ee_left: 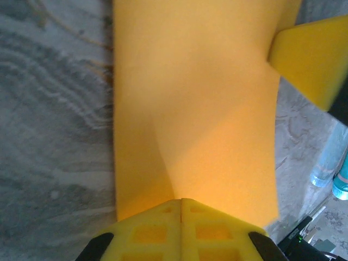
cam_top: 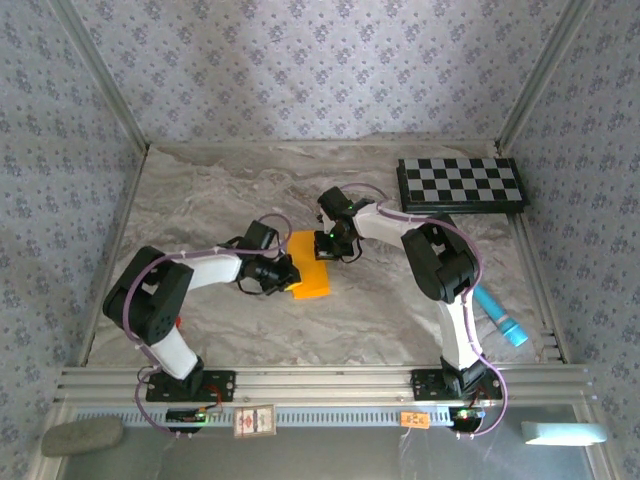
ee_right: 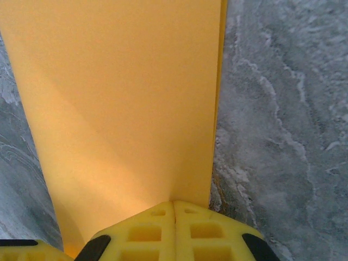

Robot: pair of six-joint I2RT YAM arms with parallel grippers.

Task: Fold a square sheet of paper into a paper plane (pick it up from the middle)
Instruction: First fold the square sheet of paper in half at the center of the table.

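Orange-yellow paper (cam_top: 312, 270), matte, plain, soft crease thru the mid, sits centre frame btwn the arms. Left gripper (ee_left: 181, 203) pinched tight on one edge, right gripper (ee_right: 174, 205) clamped on the opp. edge.

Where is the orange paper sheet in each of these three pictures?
Top external: paper sheet mid-table, near the picture's centre.
Left wrist: paper sheet covers the middle, top to bottom.
Right wrist: paper sheet covers the left and middle.
Shared landmark: grey marbled tabletop beside it.
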